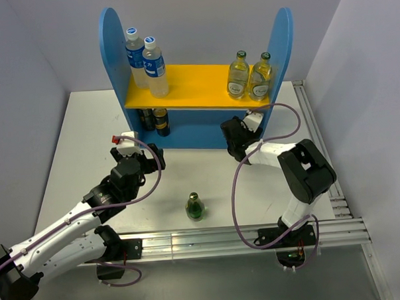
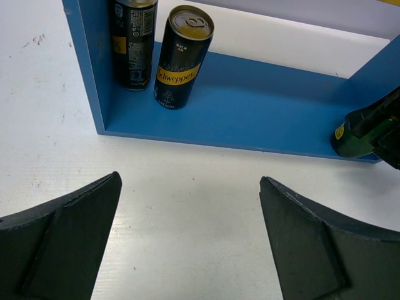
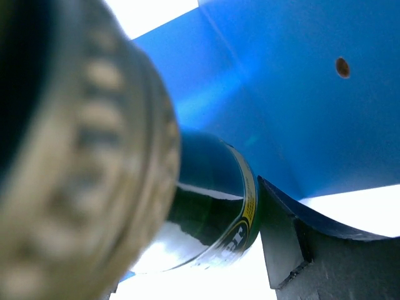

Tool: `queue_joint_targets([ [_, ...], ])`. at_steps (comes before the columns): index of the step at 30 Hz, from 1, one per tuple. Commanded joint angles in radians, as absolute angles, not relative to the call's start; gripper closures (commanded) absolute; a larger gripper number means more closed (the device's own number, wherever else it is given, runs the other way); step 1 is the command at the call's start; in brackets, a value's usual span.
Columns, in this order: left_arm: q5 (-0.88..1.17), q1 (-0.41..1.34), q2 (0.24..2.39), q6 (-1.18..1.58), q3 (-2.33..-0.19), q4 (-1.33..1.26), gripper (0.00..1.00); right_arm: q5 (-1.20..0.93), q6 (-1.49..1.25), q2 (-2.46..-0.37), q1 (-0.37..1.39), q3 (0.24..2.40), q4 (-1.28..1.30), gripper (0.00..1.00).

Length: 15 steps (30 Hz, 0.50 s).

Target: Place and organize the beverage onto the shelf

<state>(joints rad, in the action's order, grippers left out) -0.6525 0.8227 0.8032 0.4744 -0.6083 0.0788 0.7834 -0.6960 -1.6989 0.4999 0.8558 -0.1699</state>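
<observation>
Currently the right gripper [image 1: 236,138] is opening around a green bottle [image 2: 349,134] at the right end of the lower level of the shelf [image 1: 197,84], just beside the side panel. The left gripper [image 2: 187,187] hangs over the white table [image 1: 80,142] in front of the shelf, fingers spread wide and holding nothing. Two black cans [image 2: 181,56] stand at the lower level's left end. A second green bottle [image 1: 195,206] stands upright on the table, well apart from the shelf.

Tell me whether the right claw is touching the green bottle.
Touching. In the right wrist view a finger of the right claw presses against the green bottle at its label, no gap.
</observation>
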Motion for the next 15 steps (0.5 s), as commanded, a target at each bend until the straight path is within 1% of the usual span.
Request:
queue_joint_targets([
  [1, -0.650, 0.827, 0.802, 0.477, -0.603, 0.049, 0.01, 0.834, -0.752, -1.697, 0.469, 0.919, -0.181, 0.28],
  [2, -0.650, 0.827, 0.801, 0.477, -0.603, 0.051, 0.01, 0.833, -0.747, -1.692, 0.471, 0.911, -0.189, 0.14],
  [3, -0.649, 0.827, 0.799, 0.477, -0.603, 0.049, 0.01, 0.833, -0.749, -1.692, 0.471, 0.910, -0.190, 0.04],
  [4, -0.649, 0.827, 0.799, 0.477, -0.601, 0.049, 0.01, 0.834, -0.749, -1.693, 0.469, 0.913, -0.190, 0.00],
  [10, -0.652, 0.828, 0.798, 0.477, -0.601, 0.049, 0.01, 0.796, -0.709, -1.671, 0.469, 0.875, -0.258, 0.00],
  [12, -0.653, 0.827, 0.801, 0.477, -0.603, 0.052, 0.01, 0.726, -0.657, -1.658, 0.471, 0.859, -0.322, 0.00],
  [15, -0.658, 0.827, 0.799, 0.477, -0.603, 0.054, 0.01, 0.649, -0.609, -1.651, 0.471, 0.856, -0.333, 0.00],
])
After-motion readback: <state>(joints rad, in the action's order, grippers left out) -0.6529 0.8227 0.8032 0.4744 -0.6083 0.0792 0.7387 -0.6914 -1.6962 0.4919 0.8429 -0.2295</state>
